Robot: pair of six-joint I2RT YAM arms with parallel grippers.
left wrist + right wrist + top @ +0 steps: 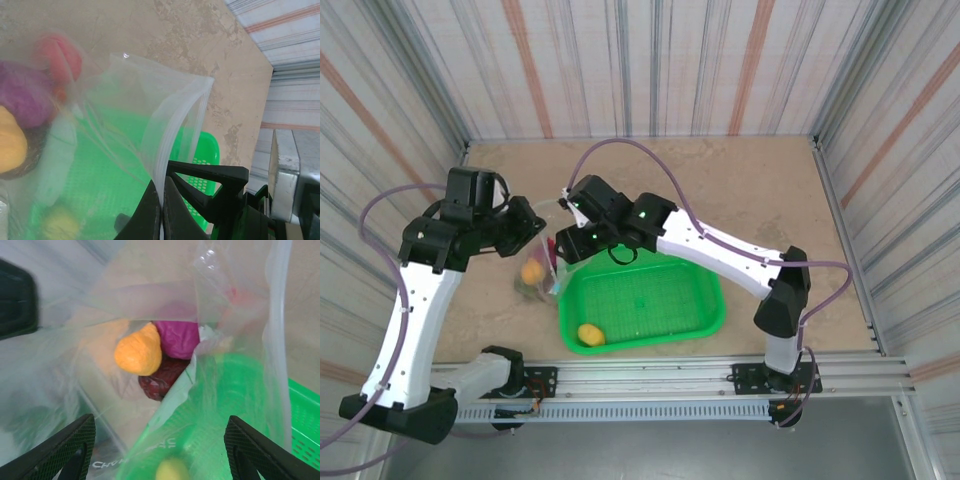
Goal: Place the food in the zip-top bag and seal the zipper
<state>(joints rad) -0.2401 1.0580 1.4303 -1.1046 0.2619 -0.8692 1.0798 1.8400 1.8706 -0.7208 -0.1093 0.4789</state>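
The clear zip-top bag (542,262) hangs between the two grippers, just left of the basket. My left gripper (161,202) is shut on its mouth edge, pinching the white zipper strip (172,130). Inside the bag lie an orange food piece (138,351), a purple one (179,338) and a dark red one (159,381). A pink piece (60,55) shows through the film. My right gripper (160,450) stands open at the bag's mouth, with only bag film in front of it. A yellow food piece (589,334) lies in the basket.
The green mesh basket (692,300) sits on the table in front of the right arm, its left edge touching the bag. Striped walls close in the table on three sides. A metal rail runs along the near edge.
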